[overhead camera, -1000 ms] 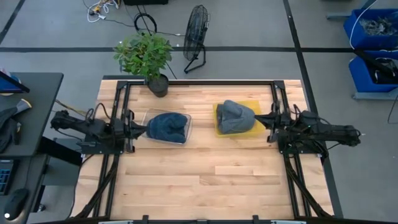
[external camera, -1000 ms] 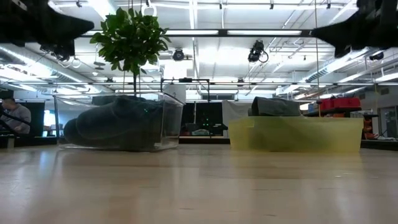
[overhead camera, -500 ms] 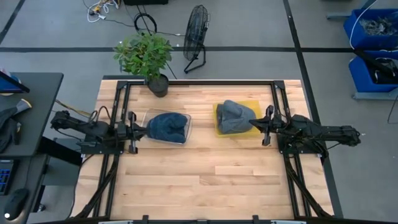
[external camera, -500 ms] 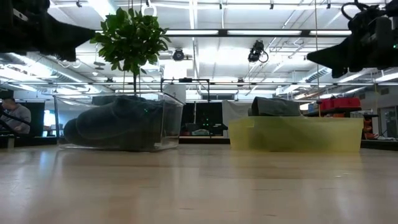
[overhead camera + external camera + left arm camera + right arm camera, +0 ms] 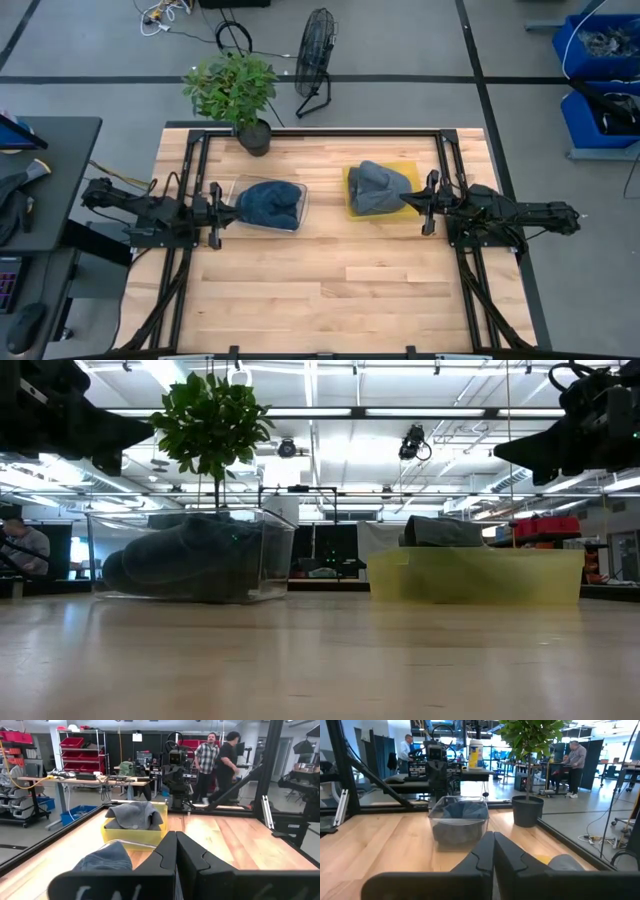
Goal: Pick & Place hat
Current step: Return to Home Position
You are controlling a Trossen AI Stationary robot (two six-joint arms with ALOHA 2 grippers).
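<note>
A dark blue hat lies in a clear plastic box left of the table's middle. A grey hat sits in a yellow tray to the right; its crown rises above the tray wall. My left gripper hovers shut at the clear box's left side, pointing at it. My right gripper hovers shut at the grey hat's right edge, above the tray. In the wrist views both finger pairs, left and right, stand closed with nothing between them.
A potted plant stands at the table's far edge behind the clear box. The black frame rails run along the far edge and both sides. Bare wood spreads across the near half. People stand in the room beyond the table.
Both wrists have turned about their own axes, the right one first and the left one after it. In the low view each arm has dropped a little. Both grippers stay shut, and the hats and containers have not moved.
</note>
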